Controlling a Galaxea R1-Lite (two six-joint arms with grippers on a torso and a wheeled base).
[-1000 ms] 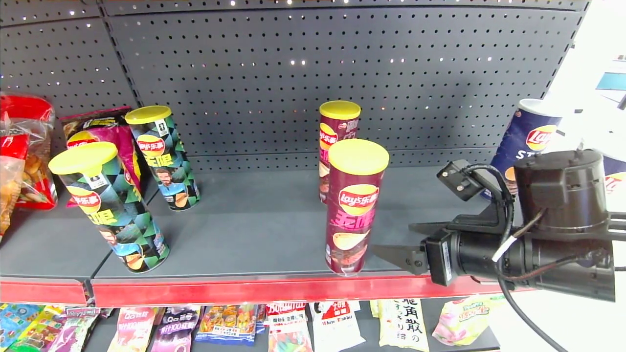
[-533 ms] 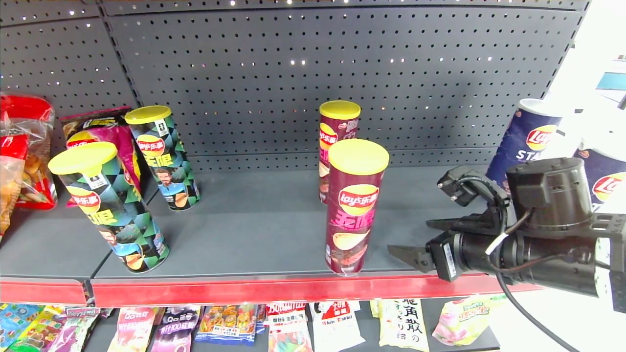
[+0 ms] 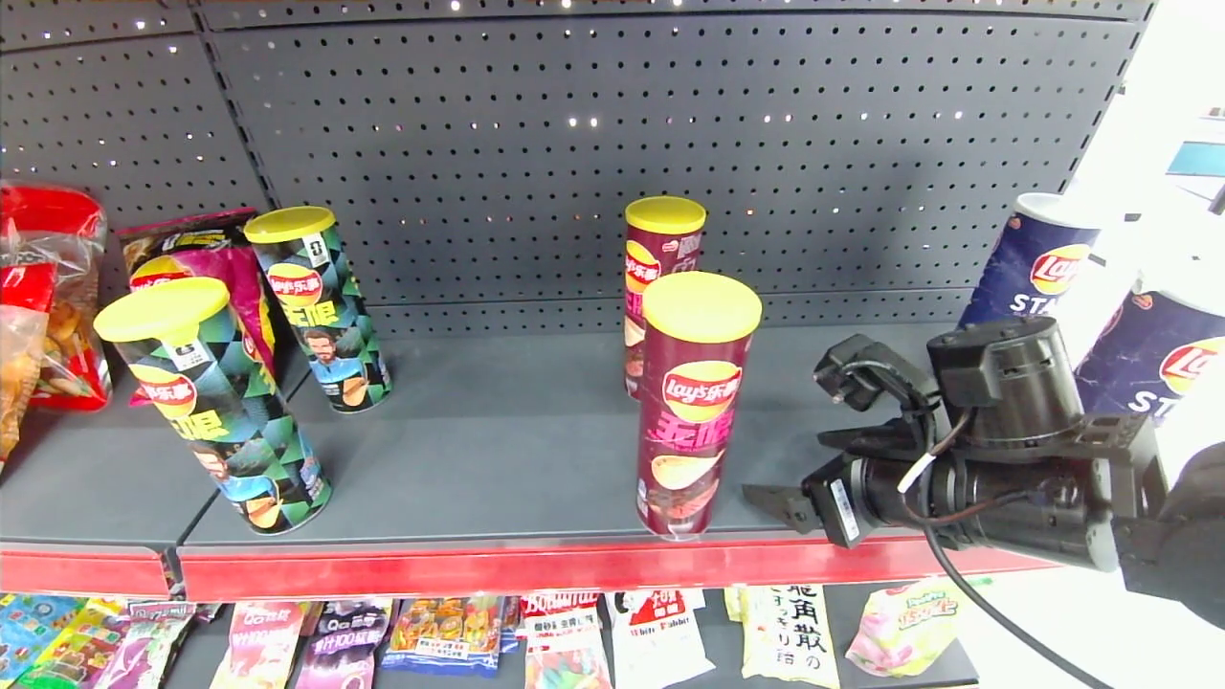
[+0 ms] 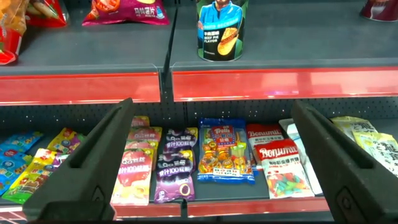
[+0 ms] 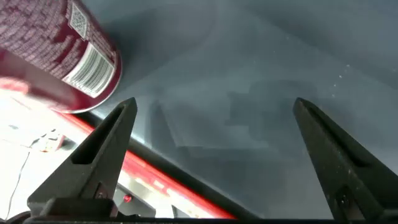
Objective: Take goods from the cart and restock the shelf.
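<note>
A maroon chip can (image 3: pixel 697 402) with a yellow lid stands upright at the front of the grey shelf (image 3: pixel 498 450). A second maroon can (image 3: pixel 660 268) stands behind it. My right gripper (image 3: pixel 794 471) hangs open and empty just to the right of the front can, apart from it, over the red shelf edge (image 3: pixel 478 569). The right wrist view has that gripper (image 5: pixel 216 102) over bare shelf, with the maroon can (image 5: pixel 62 50) off to one side. My left gripper (image 4: pixel 212 106) is open and empty, facing the lower shelf below a green can (image 4: pixel 222 28).
Two green-patterned cans (image 3: pixel 215 402) (image 3: pixel 321 306) and snack bags (image 3: pixel 48 297) stand on the shelf's left. Blue cans (image 3: pixel 1038 263) (image 3: pixel 1148 354) stand at the right end. Candy bags (image 4: pixel 224 155) fill the lower shelf. Bare shelf lies between the green and maroon cans.
The right arm has swung left and lower, uncovering more of the blue cans. Its open gripper stays beside the front maroon can. The cans have not moved.
</note>
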